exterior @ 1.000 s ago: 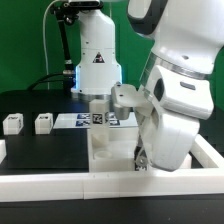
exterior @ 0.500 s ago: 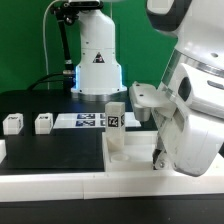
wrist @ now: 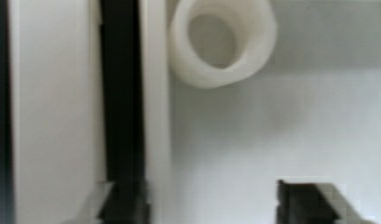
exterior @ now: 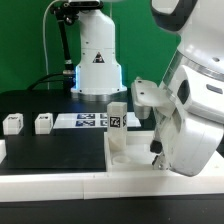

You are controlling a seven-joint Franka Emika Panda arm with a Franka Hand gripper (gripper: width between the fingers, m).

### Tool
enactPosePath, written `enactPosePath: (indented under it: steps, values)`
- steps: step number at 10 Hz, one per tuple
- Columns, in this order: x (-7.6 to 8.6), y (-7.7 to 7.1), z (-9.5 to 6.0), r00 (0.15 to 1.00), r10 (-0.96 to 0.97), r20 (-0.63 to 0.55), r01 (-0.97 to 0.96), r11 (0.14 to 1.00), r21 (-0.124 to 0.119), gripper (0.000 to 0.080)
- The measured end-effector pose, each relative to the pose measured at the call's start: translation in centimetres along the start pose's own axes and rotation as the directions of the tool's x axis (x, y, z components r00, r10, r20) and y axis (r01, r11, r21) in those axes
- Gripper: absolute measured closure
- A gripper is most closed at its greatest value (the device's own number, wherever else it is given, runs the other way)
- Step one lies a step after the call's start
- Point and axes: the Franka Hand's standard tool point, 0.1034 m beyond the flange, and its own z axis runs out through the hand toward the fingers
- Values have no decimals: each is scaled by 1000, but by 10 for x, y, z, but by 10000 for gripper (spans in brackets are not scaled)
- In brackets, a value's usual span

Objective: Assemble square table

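2 loose legs | 1 upright leg | 1 top | fingers apart

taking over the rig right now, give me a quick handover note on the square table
Gripper: jaws apart, nothing between them, low over the table top, near a corner hole.
Upright leg stands at the top's far side; I cannot tell whether it is seated.
Outer loose leg and inner loose leg sit at the exterior view's left, untouched. The fourth leg is not in view.
Left: check the upright leg, fit the others.
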Motion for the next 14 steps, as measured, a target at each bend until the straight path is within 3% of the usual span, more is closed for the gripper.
enactPosePath:
  steps: [1, 2, 3, 7, 10, 12, 14]
  values:
    - [-1, -6, 0, 1000, -2, 9, 1, 1000, 28, 315]
    - [-2, -11, -1, 1000, -3, 15, 3, 999, 47, 315]
    - [-3, -13, -1, 1000, -4, 18, 2, 998, 56, 189]
    - [-6, -14, -3, 1000, -13, 27, 12, 998, 59, 151]
    - [-25, -25, -33, 998, 56, 20, -56, 998, -13, 151]
    - [-36, -39, -44, 973, 229, 18, -229, 973, -8, 151]
    - [-46, -58, -55, 927, 374, 32, -375, 927, 22, 151]
